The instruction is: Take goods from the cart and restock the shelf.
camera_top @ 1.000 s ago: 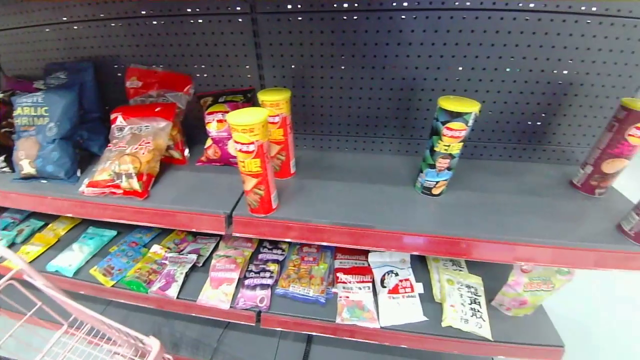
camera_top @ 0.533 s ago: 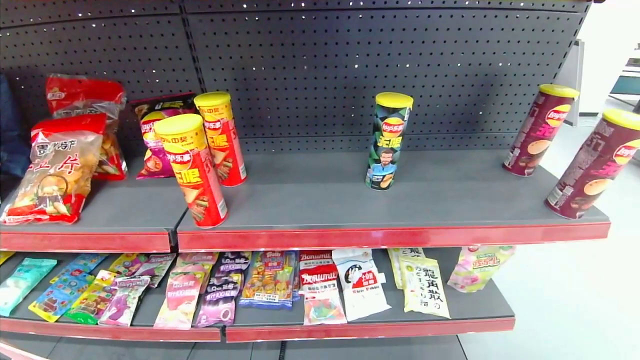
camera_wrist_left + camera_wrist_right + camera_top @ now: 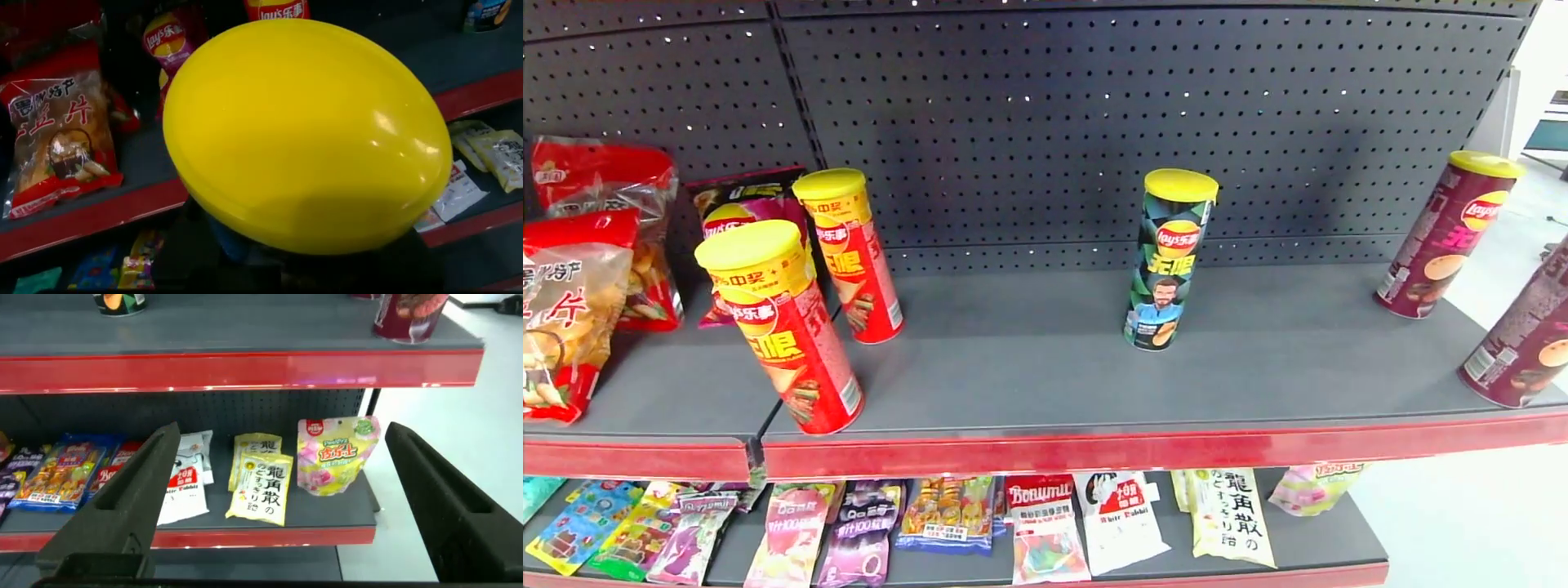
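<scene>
The left gripper [image 3: 286, 269] holds a round can with a glossy yellow plastic lid [image 3: 306, 135] in front of the dark grey shelf with a red front edge [image 3: 1029, 384]. The right gripper [image 3: 282, 437] is spread wide with nothing between its jaws, facing the lower shelf's flat sweet packets [image 3: 261, 486]. On the upper shelf two red yellow-lidded cans [image 3: 788, 327] stand at the left beside red snack bags [image 3: 572, 310]. A green-and-black can [image 3: 1168, 261] stands mid-shelf, and two maroon cans [image 3: 1445, 237] stand at the right end.
</scene>
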Robot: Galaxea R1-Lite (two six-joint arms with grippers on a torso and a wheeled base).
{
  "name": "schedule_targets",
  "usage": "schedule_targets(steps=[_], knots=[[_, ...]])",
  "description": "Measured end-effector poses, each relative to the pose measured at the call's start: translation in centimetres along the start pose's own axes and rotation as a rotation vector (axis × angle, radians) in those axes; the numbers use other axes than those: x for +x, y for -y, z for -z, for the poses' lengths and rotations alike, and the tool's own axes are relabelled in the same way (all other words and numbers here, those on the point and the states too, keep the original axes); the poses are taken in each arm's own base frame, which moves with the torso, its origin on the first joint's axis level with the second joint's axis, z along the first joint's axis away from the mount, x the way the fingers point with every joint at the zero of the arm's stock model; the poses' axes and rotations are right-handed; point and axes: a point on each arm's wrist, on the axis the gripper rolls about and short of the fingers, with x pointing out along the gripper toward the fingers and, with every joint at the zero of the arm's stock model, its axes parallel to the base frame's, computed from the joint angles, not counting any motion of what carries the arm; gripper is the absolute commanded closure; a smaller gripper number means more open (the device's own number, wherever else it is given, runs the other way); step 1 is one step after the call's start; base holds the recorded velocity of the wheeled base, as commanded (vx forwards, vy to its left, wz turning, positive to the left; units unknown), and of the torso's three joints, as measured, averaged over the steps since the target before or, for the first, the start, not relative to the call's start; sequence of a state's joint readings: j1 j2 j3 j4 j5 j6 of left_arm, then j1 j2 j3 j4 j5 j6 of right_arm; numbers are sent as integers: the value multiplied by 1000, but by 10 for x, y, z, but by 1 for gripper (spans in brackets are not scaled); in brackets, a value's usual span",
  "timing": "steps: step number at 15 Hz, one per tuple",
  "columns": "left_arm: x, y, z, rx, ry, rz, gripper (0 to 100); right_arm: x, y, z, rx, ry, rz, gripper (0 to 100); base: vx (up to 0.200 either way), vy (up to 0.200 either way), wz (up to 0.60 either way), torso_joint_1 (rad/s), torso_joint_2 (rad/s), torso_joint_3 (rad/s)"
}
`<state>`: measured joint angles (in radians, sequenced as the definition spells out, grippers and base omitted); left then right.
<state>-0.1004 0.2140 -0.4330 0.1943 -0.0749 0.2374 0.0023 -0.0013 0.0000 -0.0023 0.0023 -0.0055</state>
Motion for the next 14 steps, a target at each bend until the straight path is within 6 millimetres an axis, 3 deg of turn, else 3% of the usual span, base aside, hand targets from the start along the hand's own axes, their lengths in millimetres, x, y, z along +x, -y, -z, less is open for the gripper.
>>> schedule_targets(steps=[5, 7, 9, 11, 14], knots=[[-8, 2, 7, 3, 36, -24, 100, -1, -1, -7, -35, 12, -38, 0, 0, 0, 0, 0, 0, 0], [-10, 3, 8, 4, 45, -24, 100, -2, -1, -36, -36, 46, -72, 0, 0, 0, 0, 0, 0, 0], [-11, 3, 8, 4, 49, -24, 100, 9, -1, -75, -90, 19, -151, 0, 0, 0, 0, 0, 0, 0], [-11, 3, 7, 4, 54, -24, 100, 40, -4, -114, -144, -37, -242, 0, 0, 0, 0, 0, 0, 0], [-12, 3, 8, -1, 57, -26, 100, 117, -20, -157, -166, -109, -362, 0, 0, 0, 0, 0, 0, 0]])
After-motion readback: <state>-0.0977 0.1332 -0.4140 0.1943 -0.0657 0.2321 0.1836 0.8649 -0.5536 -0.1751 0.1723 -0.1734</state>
